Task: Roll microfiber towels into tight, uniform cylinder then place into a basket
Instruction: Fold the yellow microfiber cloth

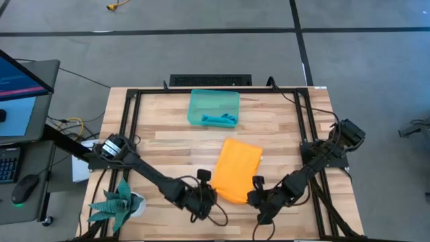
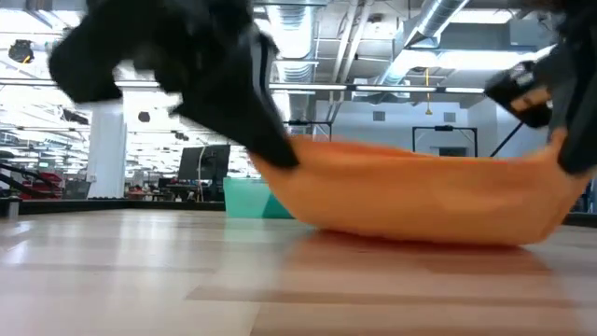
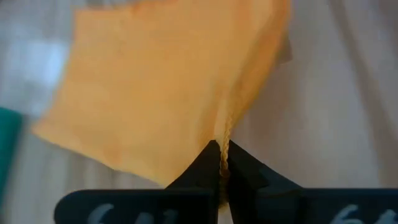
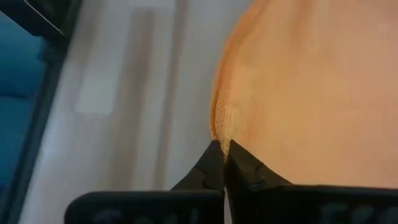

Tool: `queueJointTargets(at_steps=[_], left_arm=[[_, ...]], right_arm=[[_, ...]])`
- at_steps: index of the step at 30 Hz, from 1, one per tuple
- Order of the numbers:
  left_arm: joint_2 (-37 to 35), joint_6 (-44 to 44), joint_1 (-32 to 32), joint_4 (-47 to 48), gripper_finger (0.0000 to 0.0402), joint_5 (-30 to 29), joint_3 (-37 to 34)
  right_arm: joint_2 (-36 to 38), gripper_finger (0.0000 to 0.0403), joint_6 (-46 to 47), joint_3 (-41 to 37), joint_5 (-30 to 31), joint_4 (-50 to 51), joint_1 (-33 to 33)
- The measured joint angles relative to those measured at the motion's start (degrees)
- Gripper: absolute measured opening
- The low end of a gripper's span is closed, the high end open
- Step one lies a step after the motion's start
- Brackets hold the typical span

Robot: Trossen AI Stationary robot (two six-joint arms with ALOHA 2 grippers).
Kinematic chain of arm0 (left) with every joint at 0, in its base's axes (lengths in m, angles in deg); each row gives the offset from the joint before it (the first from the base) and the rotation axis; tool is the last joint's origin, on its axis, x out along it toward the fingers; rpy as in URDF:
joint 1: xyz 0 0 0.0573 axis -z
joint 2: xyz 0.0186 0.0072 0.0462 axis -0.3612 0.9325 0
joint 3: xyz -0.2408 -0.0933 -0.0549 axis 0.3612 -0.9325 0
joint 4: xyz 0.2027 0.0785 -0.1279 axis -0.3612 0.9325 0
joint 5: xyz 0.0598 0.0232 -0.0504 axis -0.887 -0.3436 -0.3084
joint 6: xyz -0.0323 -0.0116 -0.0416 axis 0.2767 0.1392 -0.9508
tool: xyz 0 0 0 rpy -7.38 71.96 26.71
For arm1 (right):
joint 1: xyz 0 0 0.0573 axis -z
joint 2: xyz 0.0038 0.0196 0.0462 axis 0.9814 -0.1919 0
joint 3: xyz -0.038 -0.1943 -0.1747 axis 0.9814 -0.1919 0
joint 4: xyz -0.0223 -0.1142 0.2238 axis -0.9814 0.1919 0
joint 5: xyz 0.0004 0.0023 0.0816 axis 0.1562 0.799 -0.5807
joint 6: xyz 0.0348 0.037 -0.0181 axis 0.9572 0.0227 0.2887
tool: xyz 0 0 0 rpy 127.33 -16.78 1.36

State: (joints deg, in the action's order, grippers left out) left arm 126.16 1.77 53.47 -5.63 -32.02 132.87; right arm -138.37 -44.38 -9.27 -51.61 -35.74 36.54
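Got both claws pinching the near corners of the orange towel (image 1: 238, 170): left claw (image 1: 204, 196) and right claw (image 1: 259, 195), near edge lifted off the table (image 1: 168, 138). Blue towel (image 1: 220, 120) already sits in the basket (image 1: 201, 101). Next I reckon: fold that edge forward evenly to start a tight roll.

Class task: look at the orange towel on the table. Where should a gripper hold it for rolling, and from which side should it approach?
Grip the orange towel at its two near corners, coming from the table's front edge. The left gripper and right gripper are shut there; in the low view the near edge hangs lifted between them, ready to roll toward the basket.
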Motion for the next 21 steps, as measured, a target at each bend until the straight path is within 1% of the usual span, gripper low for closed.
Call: queueJointTargets(at_steps=[4,8,12,15,18,21], left_arm=[[-0.11,0.64,2.23,5.82,0.0003,-3.30,5.31],[-0.12,0.02,3.85,11.40,0.0003,-6.19,10.65],[-0.19,-0.64,4.20,13.74,0.0003,-9.14,12.44],[-0.11,-0.94,2.95,15.02,0.0003,-11.43,12.46],[0.28,-4.17,0.16,16.39,0.0003,-11.52,12.09],[0.28,-8.39,-3.20,16.69,0.0003,-11.25,10.71]], right_arm=[[0.07,0.0006,-0.34,2.95,0.24,0.17,-0.53],[0.11,0.0012,-0.75,6.84,0.50,2.07,-1.92],[0.14,0.0015,0.01,9.66,4.10,7.76,-3.35],[0.17,0.0008,4.32,9.85,7.69,13.69,-3.30],[0.17,0.0006,10.63,9.85,10.64,20.37,-2.29],[0.15,0.0013,16.79,9.80,13.73,25.57,-0.82]])
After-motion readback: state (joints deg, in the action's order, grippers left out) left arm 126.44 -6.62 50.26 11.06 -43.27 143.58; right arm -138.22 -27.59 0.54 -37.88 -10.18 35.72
